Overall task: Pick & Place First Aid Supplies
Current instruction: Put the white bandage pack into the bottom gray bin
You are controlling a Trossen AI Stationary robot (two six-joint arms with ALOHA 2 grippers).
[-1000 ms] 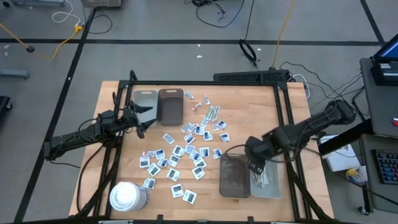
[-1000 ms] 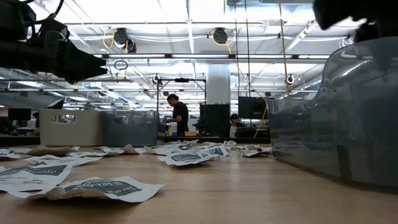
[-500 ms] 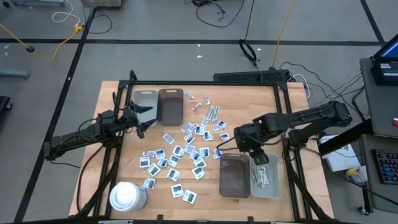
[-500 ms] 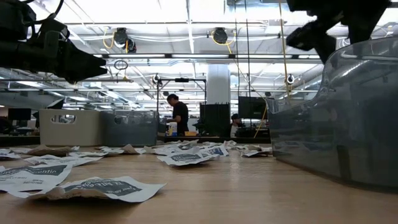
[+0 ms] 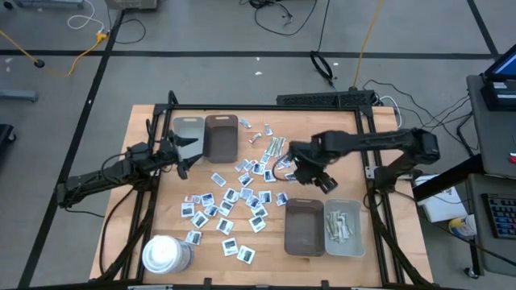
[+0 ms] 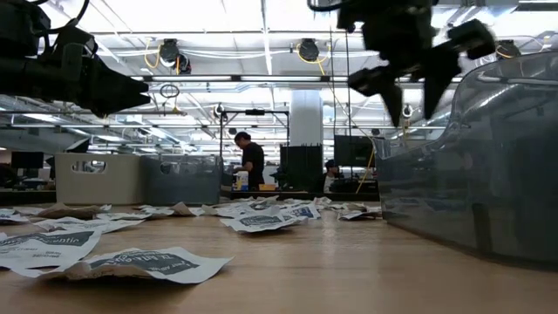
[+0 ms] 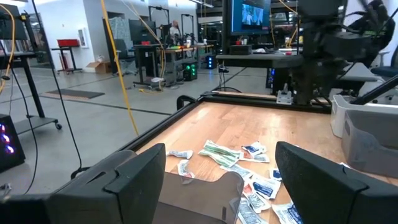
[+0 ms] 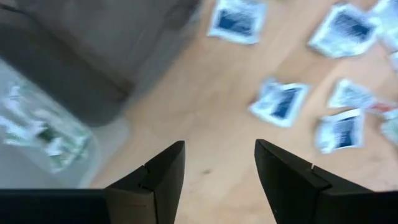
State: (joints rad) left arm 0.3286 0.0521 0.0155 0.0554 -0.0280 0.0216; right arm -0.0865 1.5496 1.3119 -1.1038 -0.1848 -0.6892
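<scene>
My right claw (image 5: 313, 173) hangs spread and empty above the surface (image 5: 322, 129), beside the scattered white packets (image 5: 242, 197). Pale green strips (image 5: 339, 225) lie in the grey tray (image 5: 355, 242). My left claw (image 5: 182, 153) waits spread, empty, near the far trays (image 5: 206, 133).

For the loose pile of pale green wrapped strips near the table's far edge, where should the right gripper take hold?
Take a strip at the pile's edge, across its narrow width at mid-length, coming straight down. The strips lie flat on the table, so only a top approach fits. The open right gripper is still well short of them.
</scene>
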